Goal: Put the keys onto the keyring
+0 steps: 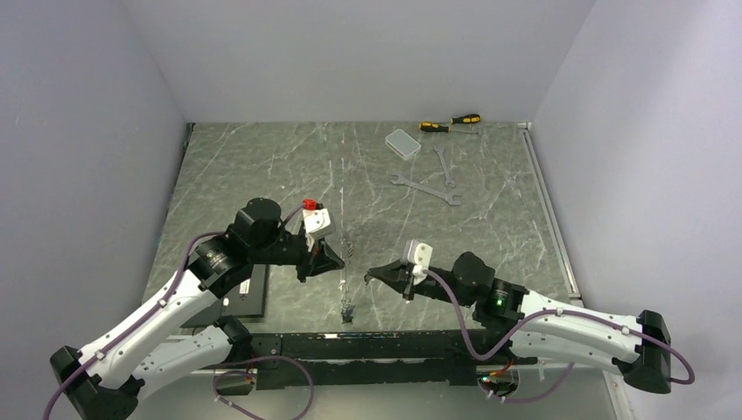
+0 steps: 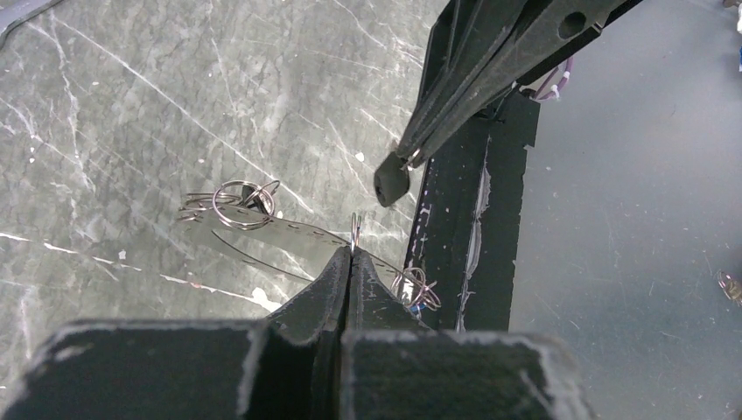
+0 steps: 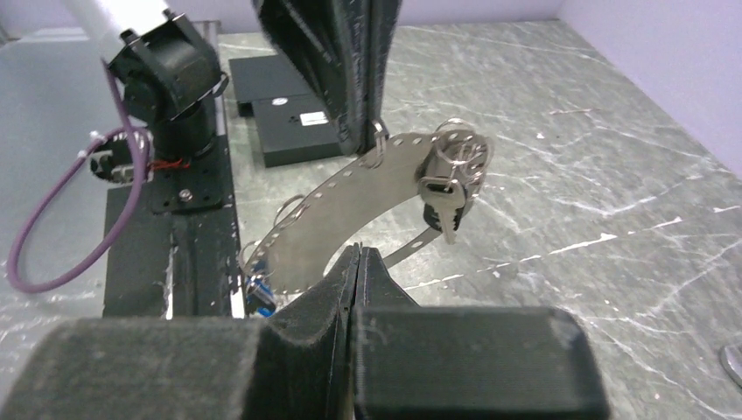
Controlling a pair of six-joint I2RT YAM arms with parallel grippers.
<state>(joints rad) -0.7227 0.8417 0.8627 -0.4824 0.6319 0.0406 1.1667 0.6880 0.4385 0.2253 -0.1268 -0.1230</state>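
The keyring [image 3: 350, 206] is a large silver crescent band with holes along its edge, held in the air between the arms. It also shows in the left wrist view [image 2: 289, 232] and faintly from above [image 1: 347, 302]. My left gripper [image 2: 352, 249] [image 1: 339, 256] is shut on a small ring at its upper edge. A black-headed key [image 3: 442, 199] and several wire rings hang at one end, and a blue-headed key [image 3: 260, 295] hangs at the other. My right gripper [image 3: 359, 251] [image 1: 372, 275] is shut on another black-headed key [image 2: 391, 184], just beside the band.
Two silver wrenches [image 1: 426, 186] [image 1: 445, 166], two yellow-black screwdrivers [image 1: 451, 122] and a clear plastic box [image 1: 403, 143] lie at the far right. A black box [image 1: 249, 293] sits under the left arm. The black base rail [image 2: 455, 245] runs below the keyring.
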